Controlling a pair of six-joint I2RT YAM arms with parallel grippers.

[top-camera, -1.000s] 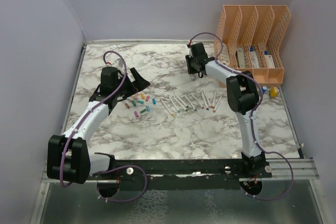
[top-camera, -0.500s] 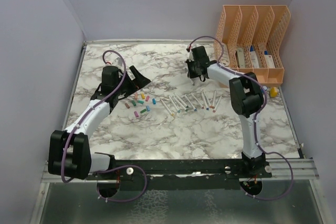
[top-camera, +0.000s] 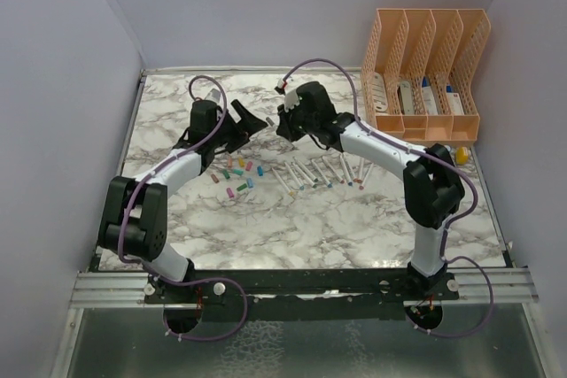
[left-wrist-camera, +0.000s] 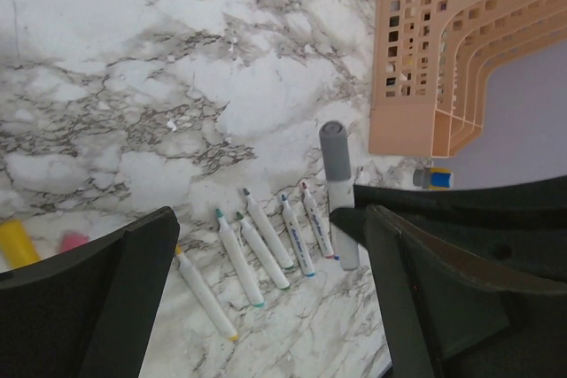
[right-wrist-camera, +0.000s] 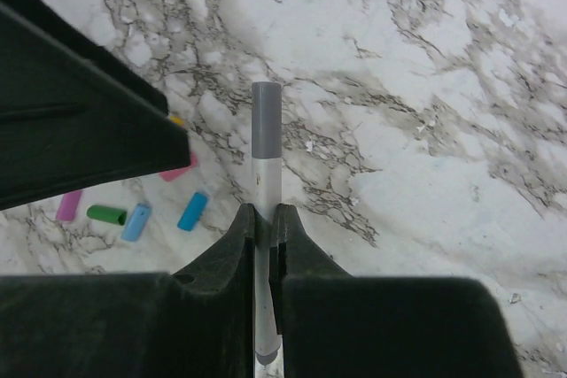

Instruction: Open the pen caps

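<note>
Centre-frame in the right wrist view, right gripper (right-wrist-camera: 266, 219) clenched a pen (right-wrist-camera: 267, 179), grey cap (right-wrist-camera: 267, 119) pointing up-frame beside wide-spread left gripper (left-wrist-camera: 266, 216).

One white pen (right-wrist-camera: 266, 185), grey cap (right-wrist-camera: 267, 121) still on, is pinched by the barrel in the right claw (right-wrist-camera: 266, 217) above the table, cap end sticking out forward. The uncapped pens (top-camera: 321, 172) lie mid-table in a roughly parallel row, coloured tips showing. The loose caps (top-camera: 237, 172) (teal, pink, orange, green, blue, yellow) are scattered just left of that row.
</note>
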